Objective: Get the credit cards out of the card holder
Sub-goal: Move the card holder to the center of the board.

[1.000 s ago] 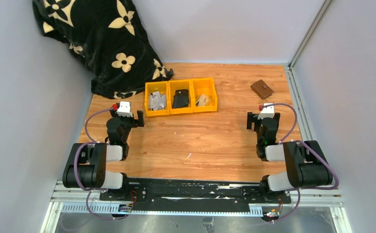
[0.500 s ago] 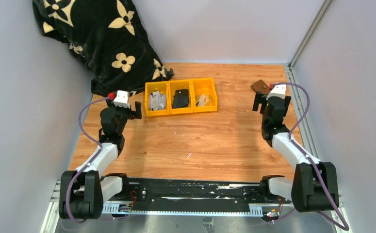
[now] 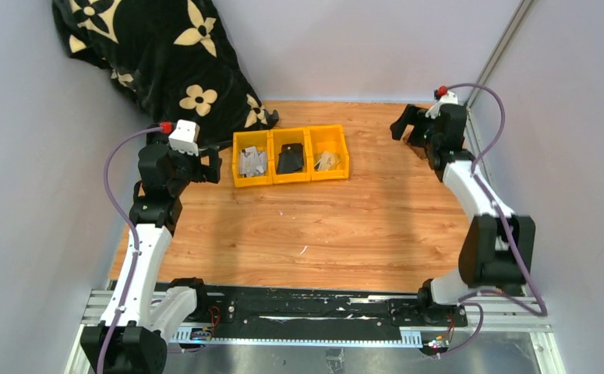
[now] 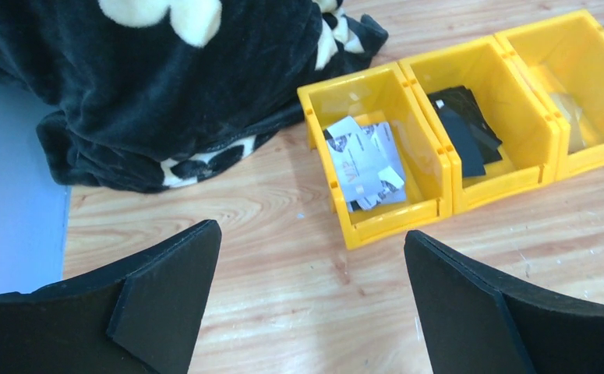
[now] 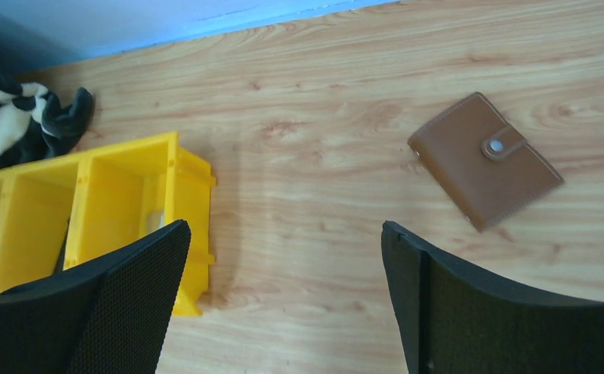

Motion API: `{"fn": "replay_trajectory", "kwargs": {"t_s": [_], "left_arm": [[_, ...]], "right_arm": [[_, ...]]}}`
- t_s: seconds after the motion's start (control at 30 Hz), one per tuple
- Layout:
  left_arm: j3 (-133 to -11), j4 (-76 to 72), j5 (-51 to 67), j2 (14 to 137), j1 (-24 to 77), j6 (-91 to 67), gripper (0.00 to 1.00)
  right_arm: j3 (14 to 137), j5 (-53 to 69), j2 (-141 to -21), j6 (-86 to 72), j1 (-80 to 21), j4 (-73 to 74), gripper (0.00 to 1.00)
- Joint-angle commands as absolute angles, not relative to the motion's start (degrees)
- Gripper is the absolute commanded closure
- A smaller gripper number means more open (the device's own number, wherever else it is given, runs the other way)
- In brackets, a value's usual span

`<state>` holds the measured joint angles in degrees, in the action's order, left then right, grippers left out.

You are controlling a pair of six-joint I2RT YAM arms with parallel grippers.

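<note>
The card holder, a small brown leather wallet, lies shut on the wooden table with its snap tab fastened. No credit cards show; it hides whatever is inside. In the right wrist view it sits beyond and to the right of my right gripper, which hangs open above bare wood with nothing between its fingers. From above, the right gripper is at the far right corner and the arm covers the card holder. My left gripper is open over bare wood, near the leftmost bin; from above the left gripper hangs beside the bins.
Three joined yellow bins stand at the back middle. The left bin holds pale cards or papers, the middle bin something black. A black blanket with cream flowers fills the back left corner. Grey walls close both sides.
Both arms have stretched up and away from their bases. The right gripper has travelled to the far right corner over the card holder. The left gripper has moved toward the blanket and bins.
</note>
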<state>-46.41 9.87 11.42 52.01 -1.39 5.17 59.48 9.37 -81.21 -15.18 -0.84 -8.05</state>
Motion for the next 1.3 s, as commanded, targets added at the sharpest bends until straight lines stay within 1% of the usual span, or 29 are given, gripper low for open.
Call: {"fn": "replay_trajectory", "kwargs": {"t_s": [0.0,0.03,0.1,0.2,0.33,0.43,0.57,0.83,1.13,1.27], "left_arm": [[-51.2,21.7,12.2,51.7,-1.7,5.7,0.0],[-52.4,22.7,12.2,52.2,-1.7,6.3,0.0],[-55.3,25.1,12.4,53.7,-1.7,6.9,0.0],[-58.2,27.9,13.0,56.3,-1.7,7.3,0.0],[-59.1,28.1,13.8,57.8,-1.7,7.8,0.0],[-59.3,28.3,15.5,58.6,-1.7,8.2,0.0],[-61.4,31.9,19.2,60.9,-1.7,10.3,0.0],[-64.1,41.3,19.9,64.1,-1.7,15.6,0.0],[-63.6,41.9,23.0,62.7,-1.7,16.2,0.0],[-64.3,41.9,22.8,63.6,-1.7,16.1,0.0]], "right_arm": [[69.7,21.9,-93.1,-20.9,5.6,-0.7,0.04],[71.6,22.4,-95.1,-21.1,6.5,-0.3,0.04],[74.4,13.6,-97.6,-21.1,6.8,3.1,0.04],[74.4,5.4,-99.9,-20.8,6.7,-0.5,0.04],[84.0,-4.2,-108.1,-16.3,5.9,8.1,0.04],[89.0,-8.6,-114.0,-13.5,5.8,11.9,0.05],[91.0,-13.0,-119.1,-10.4,5.8,9.6,0.05],[99.7,-12.4,-128.1,-10.6,5.9,9.1,0.04],[107.6,-4.4,-135.2,-12.0,5.8,11.8,0.04],[107.5,-1.1,-135.6,-11.9,5.8,12.2,0.07]]}}
